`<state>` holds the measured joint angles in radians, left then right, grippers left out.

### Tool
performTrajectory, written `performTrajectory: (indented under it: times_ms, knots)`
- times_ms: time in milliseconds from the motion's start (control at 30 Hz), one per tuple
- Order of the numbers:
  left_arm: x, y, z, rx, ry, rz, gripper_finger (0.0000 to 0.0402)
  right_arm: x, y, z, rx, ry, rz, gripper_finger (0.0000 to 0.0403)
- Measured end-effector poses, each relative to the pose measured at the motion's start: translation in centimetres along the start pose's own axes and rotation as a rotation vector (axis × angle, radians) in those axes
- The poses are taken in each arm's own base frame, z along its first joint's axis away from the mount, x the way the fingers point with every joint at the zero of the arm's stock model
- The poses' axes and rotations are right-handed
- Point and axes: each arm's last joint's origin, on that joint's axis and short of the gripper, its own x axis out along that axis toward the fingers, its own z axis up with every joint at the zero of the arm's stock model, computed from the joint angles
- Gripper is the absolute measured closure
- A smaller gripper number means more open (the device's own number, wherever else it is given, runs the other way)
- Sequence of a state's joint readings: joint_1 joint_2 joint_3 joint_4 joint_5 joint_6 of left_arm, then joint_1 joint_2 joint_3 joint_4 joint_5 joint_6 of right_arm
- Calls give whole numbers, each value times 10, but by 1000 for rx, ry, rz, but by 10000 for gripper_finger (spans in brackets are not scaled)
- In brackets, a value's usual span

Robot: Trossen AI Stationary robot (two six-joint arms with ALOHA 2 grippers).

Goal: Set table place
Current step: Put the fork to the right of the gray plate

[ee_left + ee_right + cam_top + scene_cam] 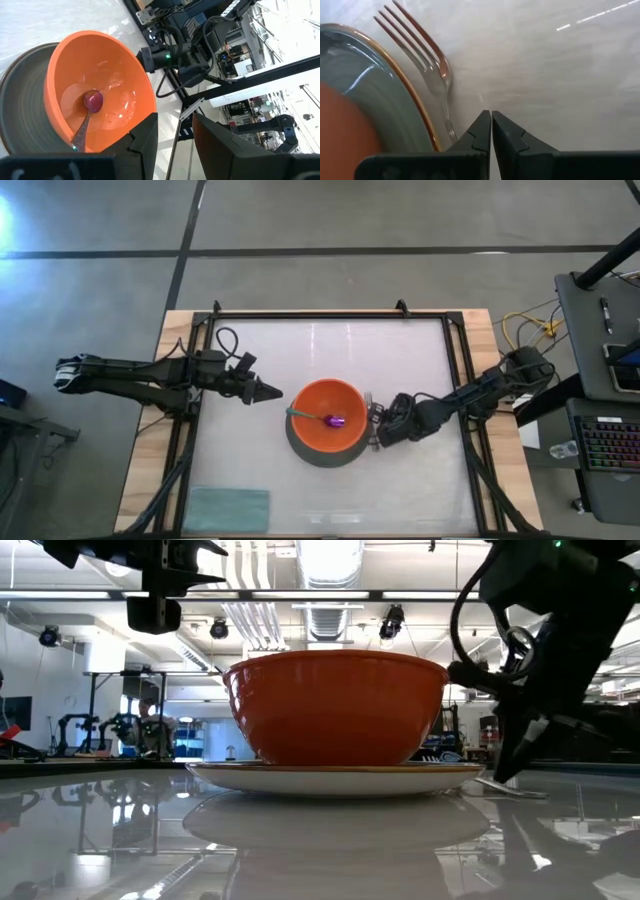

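Observation:
The orange bowl (325, 418) stands on the grey-green plate (300, 452) at the table's middle. The spoon lies in the bowl, purple head (336, 420) on the bottom and teal handle (300, 414) against the left wall; it also shows in the left wrist view (93, 101). The silver fork (369, 410) lies flat on the table beside the plate's right rim, tines toward the far edge (415, 42). My right gripper (491, 120) is shut, tips down at the table beside the fork's handle. My left gripper (175, 137) is narrowly open and empty, above the table left of the bowl. My right gripper's shut fingers slant down from the table's right and stand close beside the fork's handle (449, 127). One finger (472, 135) hides the handle's end. I cannot tell whether it touches the fork, which lies flat on the table.
A folded teal cloth (228, 508) lies at the table's near left corner. The black frame (330, 314) runs round the tabletop. A side desk with a keyboard (612, 445) stands beyond the right edge.

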<state>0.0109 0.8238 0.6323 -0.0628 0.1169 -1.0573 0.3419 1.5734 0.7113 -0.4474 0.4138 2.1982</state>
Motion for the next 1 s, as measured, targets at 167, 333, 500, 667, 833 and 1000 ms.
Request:
performTrajectory:
  times_ms: [167, 333, 500, 667, 833, 1000]
  knots:
    - [0, 0, 0, 0, 1, 0, 294, -4, -6, -9, -31, 55, -18, 394]
    - [0, 0, 0, 0, 1, 0, 294, -12, -12, -20, -30, 98, -1, 394]
    - [0, 1, 0, -1, 5, 6, 294, -19, -11, -29, -49, 128, 21, 394]
    - [0, 3, -2, -4, 17, 27, 294, -25, -9, -38, -85, 164, 31, 394]
    - [0, 3, -2, -7, 20, 32, 294, -24, -10, -46, -118, 181, 16, 394]
    - [0, 3, -2, -7, 19, 30, 294, -19, -9, -58, -128, 200, 7, 394]
